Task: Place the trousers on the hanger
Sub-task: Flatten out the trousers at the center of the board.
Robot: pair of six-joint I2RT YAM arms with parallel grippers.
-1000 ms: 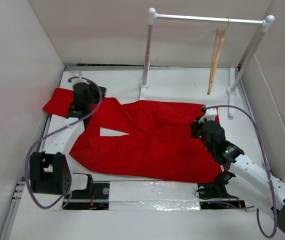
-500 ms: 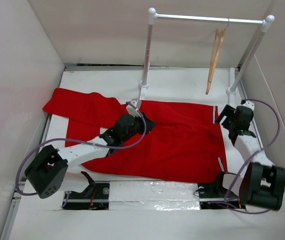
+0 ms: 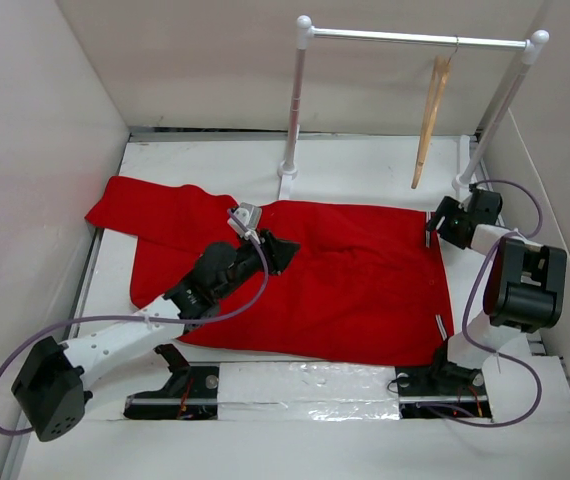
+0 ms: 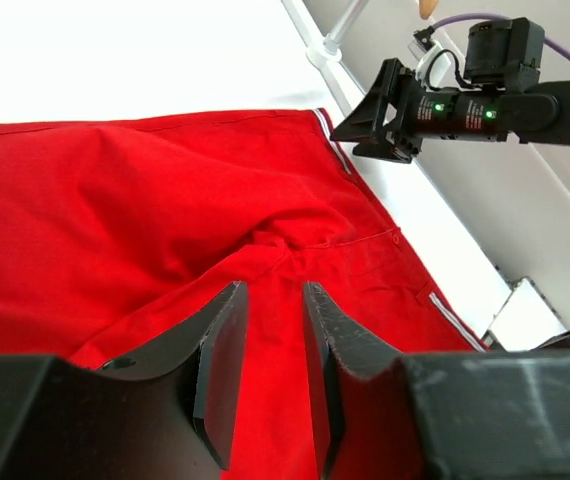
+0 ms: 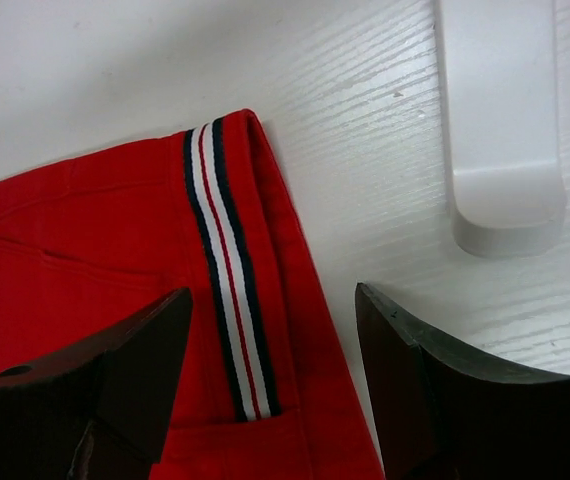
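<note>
The red trousers point(image 3: 365, 285) lie spread flat on the table, one leg reaching to the far left. The wooden hanger point(image 3: 430, 120) hangs by its hook from the white rail at the back right, apart from both arms. My left gripper point(image 3: 283, 250) hovers over the middle of the trousers point(image 4: 115, 210); its jaws stand a narrow gap apart with nothing between them point(image 4: 275, 300). My right gripper point(image 3: 435, 225) is open just above the trousers' far right corner, where a striped band point(image 5: 227, 290) shows between its fingers point(image 5: 275, 310).
The white clothes rail point(image 3: 415, 38) stands on two posts at the back. One of its flat white feet point(image 5: 500, 130) lies right beside the right gripper. White walls close in the table on the left, back and right.
My left arm left the far-left trouser leg and swung to the middle of the trousers, its jaws parting slightly. My right arm drew back to the far right corner and opened.
</note>
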